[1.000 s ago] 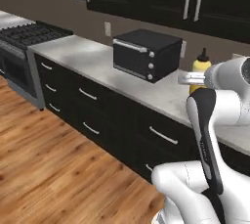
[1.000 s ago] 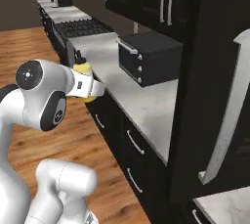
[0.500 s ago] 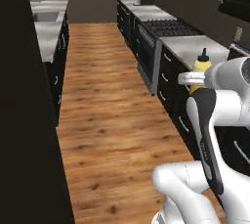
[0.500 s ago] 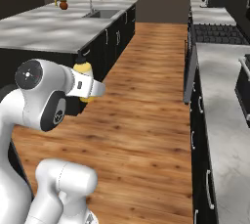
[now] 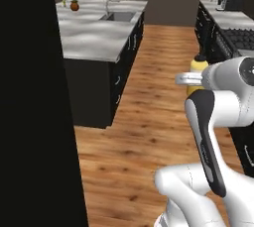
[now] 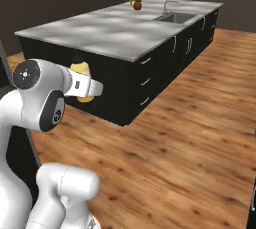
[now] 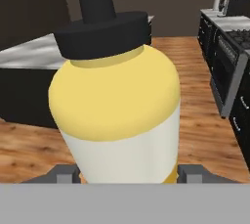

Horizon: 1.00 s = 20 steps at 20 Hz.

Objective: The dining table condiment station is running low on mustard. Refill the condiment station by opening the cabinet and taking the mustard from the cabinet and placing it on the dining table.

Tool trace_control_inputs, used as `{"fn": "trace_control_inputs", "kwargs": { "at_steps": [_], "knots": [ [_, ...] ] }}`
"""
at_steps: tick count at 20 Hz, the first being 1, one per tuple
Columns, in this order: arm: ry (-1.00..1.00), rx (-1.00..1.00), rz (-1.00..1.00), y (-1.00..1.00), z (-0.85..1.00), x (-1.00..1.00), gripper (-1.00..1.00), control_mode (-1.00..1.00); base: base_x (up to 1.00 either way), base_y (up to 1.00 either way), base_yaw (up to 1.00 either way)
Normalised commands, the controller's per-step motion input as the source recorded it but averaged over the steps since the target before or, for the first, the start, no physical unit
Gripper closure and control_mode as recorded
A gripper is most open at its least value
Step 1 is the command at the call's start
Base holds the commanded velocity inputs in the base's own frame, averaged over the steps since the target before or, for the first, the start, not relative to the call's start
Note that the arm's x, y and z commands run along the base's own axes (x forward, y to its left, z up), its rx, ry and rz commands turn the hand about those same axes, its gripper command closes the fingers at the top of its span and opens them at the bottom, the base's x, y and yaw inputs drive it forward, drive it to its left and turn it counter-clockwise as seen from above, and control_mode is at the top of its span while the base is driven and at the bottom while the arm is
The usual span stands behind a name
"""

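Observation:
The mustard (image 7: 117,115), a small yellow squeeze bottle with a paler band and a dark nozzle, stands upright between my gripper's (image 7: 128,171) fingers. My gripper (image 5: 194,79) is shut on it at about chest height over the wooden floor. From the right side the mustard (image 6: 80,68) shows beside the white wrist, with the gripper (image 6: 86,89) round its lower half. The dining table (image 5: 94,35), a long marble-topped island with a black base, lies ahead and to the left, well apart from the bottle. In the right base view the dining table (image 6: 100,30) stretches away behind the hand. The wall cabinet above the toaster is out of view.
A round brown-orange pot (image 5: 74,6) sits at the island's far end beside a sink (image 5: 119,17). A black stove and counter run (image 5: 233,35) lines the right side. A tall black panel (image 5: 30,97) stands close on the left. Open wood floor (image 6: 190,123) lies between.
The whole picture has swung as the base turned away from the toaster counter towards the island. The mustard stays gripped in the same place relative to the arm.

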Motion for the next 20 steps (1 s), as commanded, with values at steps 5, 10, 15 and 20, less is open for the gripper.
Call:
{"fn": "trace_control_inputs", "kwargs": {
  "at_steps": [5,10,15,20],
  "knots": [
    [0.0,0.0,0.0,0.0,0.0,0.0,1.0,1.0,1.0,-0.68,0.22],
    [0.0,0.0,0.0,0.0,0.0,0.0,1.0,1.0,1.0,-0.43,0.17],
    [0.0,0.0,0.0,0.0,0.0,0.0,1.0,1.0,1.0,-0.34,0.15],
    [0.0,0.0,0.0,0.0,0.0,0.0,1.0,1.0,1.0,-0.13,0.11]
  ]
}}
